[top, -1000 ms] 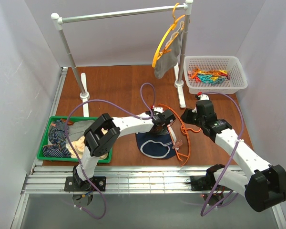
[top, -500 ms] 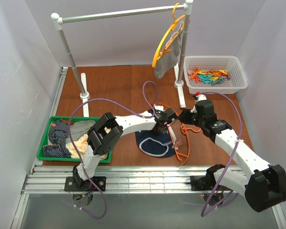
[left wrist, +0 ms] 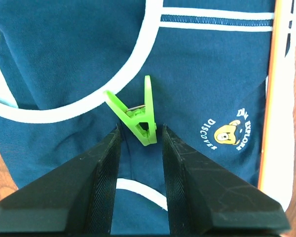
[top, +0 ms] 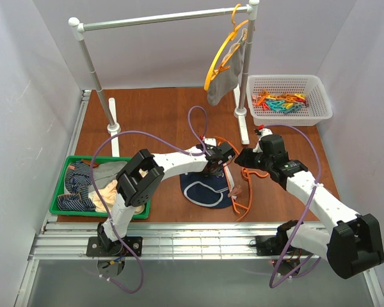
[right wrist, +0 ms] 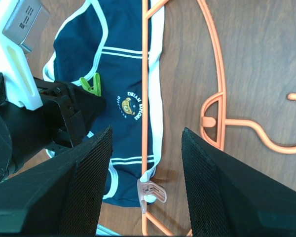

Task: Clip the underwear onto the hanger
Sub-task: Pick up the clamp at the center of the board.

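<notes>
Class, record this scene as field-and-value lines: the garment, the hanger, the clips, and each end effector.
hanger: orange, lying flat
underwear: navy, spread flat, waistband along the hanger's bar
pink clip: on the bar at the waistband's end
green clip: lying on the underwear
left end effector: straddles the green clip; grip unclear
right end effector: open, empty, above the hanger
</notes>
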You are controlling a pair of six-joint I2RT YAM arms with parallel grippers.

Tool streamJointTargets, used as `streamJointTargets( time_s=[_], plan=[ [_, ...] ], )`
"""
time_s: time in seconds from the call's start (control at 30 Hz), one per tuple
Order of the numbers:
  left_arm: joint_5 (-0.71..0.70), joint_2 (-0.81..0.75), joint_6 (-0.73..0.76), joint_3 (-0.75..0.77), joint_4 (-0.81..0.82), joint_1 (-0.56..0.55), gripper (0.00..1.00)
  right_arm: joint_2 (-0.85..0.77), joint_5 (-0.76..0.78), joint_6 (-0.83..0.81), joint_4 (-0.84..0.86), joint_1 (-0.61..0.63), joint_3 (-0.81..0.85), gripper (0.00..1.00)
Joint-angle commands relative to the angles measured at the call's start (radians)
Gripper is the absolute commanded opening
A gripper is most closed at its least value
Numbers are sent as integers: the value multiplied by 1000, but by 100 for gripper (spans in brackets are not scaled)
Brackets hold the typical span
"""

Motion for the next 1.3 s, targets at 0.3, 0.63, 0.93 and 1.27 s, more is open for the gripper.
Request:
streamJointTargets(
  time_s=[0.3, 0.63, 0.93, 1.27],
  plan=[
    [-46, -8, 15, -1, 31, 27, 29, 18, -51, -16, 34, -4, -4, 50],
    [-31, -7, 34, -10, 48, 30, 13, 20, -56, -17, 34, -4, 1, 50],
    [-6, -123, 77, -75, 74, 30, 10, 9, -67, -37, 12, -4, 45, 50],
    [276, -404, 331, -165, 134, 30, 13, -9, -233, -146, -100, -66, 180, 50]
  ],
)
